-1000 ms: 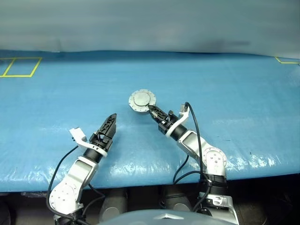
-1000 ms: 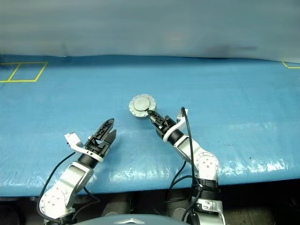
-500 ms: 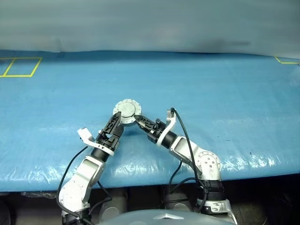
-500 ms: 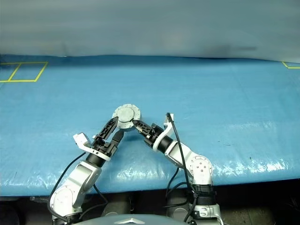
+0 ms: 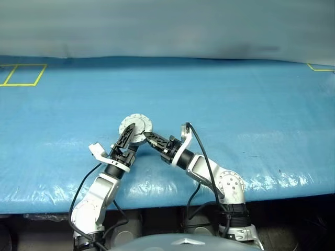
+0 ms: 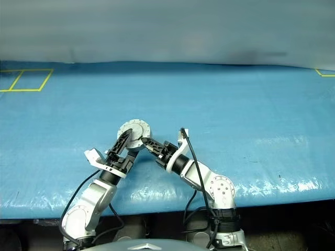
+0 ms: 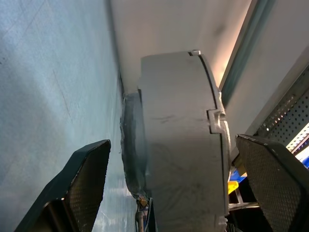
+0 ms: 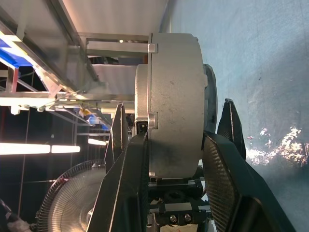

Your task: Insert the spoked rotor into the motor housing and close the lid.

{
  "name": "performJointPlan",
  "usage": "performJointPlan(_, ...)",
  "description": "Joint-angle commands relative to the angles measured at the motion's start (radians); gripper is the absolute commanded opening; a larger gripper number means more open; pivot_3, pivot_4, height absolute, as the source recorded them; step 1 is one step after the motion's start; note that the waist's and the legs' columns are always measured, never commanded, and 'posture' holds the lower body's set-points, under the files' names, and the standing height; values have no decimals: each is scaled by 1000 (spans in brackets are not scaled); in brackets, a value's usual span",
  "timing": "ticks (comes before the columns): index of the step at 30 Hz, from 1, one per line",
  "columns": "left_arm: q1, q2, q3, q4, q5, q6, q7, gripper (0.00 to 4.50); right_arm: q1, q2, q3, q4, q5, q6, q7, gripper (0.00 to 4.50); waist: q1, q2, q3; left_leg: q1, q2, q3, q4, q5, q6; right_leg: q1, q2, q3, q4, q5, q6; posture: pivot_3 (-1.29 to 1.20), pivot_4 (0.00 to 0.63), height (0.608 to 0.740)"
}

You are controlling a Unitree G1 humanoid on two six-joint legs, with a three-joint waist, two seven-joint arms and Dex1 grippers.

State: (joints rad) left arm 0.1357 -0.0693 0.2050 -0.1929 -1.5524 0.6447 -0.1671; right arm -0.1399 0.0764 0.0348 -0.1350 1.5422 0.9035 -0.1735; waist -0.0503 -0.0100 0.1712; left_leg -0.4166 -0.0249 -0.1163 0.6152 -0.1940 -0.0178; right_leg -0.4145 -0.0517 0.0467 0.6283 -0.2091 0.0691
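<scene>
The closed motor housing (image 5: 135,127) is being held just above the blue table (image 5: 251,104), pinched by the right gripper (image 8: 176,140), while the left gripper (image 7: 169,169), spread wide, is bracketing it for a handover.

Open blue table (image 5: 251,99) around clustered end effectors

Lower rim of the motor housing (image 8: 174,106) behind the right gripper (image 8: 175,159)'s fingers (image 8: 126,193); rotor inside unseen.
</scene>
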Motion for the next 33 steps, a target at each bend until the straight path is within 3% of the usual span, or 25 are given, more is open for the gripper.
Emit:
performJointPlan(1,-2,-67,-10,-8,-35,-18,-4,3622,-8,42,20,-83,53,-6,21,1224,0,0,0,0,0,0,0,0,0,0,0,0,0,0,0,0,150,740)
performJointPlan(5,2,-63,-14,-8,-47,-31,-5,2400,-1,33,17,-96,23,-18,39,1224,0,0,0,0,0,0,0,0,0,0,0,0,0,0,0,0,150,740)
performJointPlan(9,1,-58,-19,-11,-54,-39,-5,2419,4,19,18,-110,5,-12,85,1224,0,0,0,0,0,0,0,0,0,0,0,0,0,0,0,0,150,740)
performJointPlan(15,-11,-46,-24,-18,-47,-49,18,2419,30,-30,20,-156,-72,-10,158,3247,0,0,0,0,0,0,0,0,0,0,0,0,0,0,0,0,150,740)
performJointPlan(19,-55,-8,-22,-22,1,-59,45,2419,59,-182,89,-252,-374,-101,294,4492,8,0,0,0,0,0,1,0,0,0,0,0,0,0,0,0,150,740)
performJointPlan(22,-120,44,-12,2,108,-83,33,2419,109,-290,165,-311,-617,-242,404,4500,16,-1,0,0,-1,0,2,0,0,1,0,-1,0,0,0,0,150,740)
performJointPlan(26,-236,98,8,88,257,-141,-9,2419,183,-343,215,-324,-846,-412,470,4500,18,0,0,1,0,0,1,0,-1,1,1,0,1,0,0,0,150,740)
performJointPlan(28,-332,124,40,190,333,-193,-26,2419,213,-383,254,-305,-1006,-507,473,4500,20,-1,0,1,0,1,2,0,0,2,1,0,0,0,1,0,150,740)
performJointPlan(33,-532,157,131,439,430,-270,-47,2419,260,-380,277,-247,-1211,-636,436,4500,22,-2,0,1,0,1,3,0,-1,2,1,0,1,1,2,0,150,740)
